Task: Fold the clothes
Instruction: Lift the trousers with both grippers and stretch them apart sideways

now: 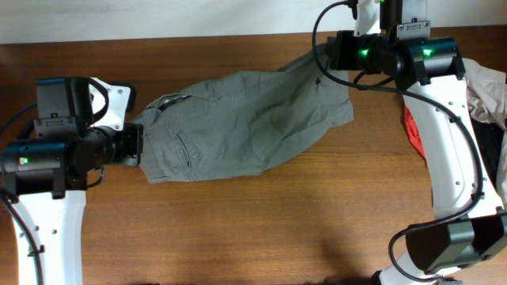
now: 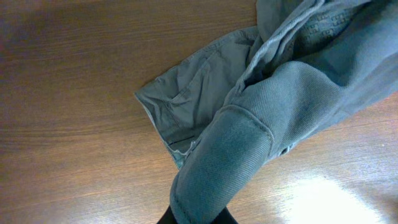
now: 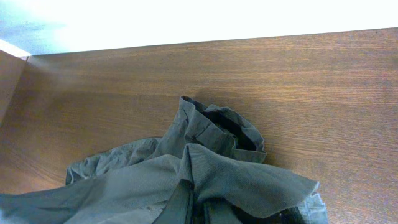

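The left gripper (image 1: 136, 147) is clenched on the left end of the wrinkled grey-olive cotton cargo shorts (image 1: 238, 119), towards the left side of the brown wooden table (image 1: 253, 229). Cloth drapes over its fingers. The right gripper (image 1: 326, 52), near the table's far edge, is likewise clamped on the shorts' opposite corner. The shorts stretch across the table's middle between them. Bare wood shows along the table's near half. There are two grippers and one pair of shorts. At the table's right edge sits a heap of red, black and pale garments (image 1: 485, 87), seemingly three.
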Action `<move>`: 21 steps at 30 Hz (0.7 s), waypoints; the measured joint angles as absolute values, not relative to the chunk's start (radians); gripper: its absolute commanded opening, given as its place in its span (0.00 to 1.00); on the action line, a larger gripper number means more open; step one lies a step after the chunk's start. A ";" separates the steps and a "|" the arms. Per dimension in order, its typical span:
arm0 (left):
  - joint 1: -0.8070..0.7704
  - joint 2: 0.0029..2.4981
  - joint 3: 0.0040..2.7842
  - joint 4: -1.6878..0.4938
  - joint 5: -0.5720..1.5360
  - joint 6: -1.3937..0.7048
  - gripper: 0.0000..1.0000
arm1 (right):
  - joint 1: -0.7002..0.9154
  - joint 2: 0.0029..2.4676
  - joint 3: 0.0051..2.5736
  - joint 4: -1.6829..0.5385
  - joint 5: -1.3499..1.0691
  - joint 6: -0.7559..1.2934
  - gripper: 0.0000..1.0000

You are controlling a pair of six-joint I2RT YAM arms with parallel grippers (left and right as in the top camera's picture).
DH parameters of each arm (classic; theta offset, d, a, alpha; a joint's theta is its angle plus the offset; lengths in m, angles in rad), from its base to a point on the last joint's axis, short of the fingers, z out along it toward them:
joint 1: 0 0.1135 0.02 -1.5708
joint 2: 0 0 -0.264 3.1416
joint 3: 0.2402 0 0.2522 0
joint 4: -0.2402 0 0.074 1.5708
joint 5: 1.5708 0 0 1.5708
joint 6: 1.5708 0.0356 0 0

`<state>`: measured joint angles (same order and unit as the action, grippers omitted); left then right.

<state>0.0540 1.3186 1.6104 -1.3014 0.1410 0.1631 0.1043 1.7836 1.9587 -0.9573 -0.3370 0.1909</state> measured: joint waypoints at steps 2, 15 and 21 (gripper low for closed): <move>0.054 1.320 1.651 -1.324 0.139 0.163 0.01 | 0.097 1.778 1.961 -0.970 -0.337 0.191 0.04; 0.036 1.298 2.330 -1.521 0.145 0.163 0.01 | 0.069 1.513 2.365 -1.300 -0.264 0.191 0.04; 0.035 1.276 2.551 -1.550 0.147 0.162 0.01 | 0.069 1.411 2.556 -1.420 -0.244 0.197 0.04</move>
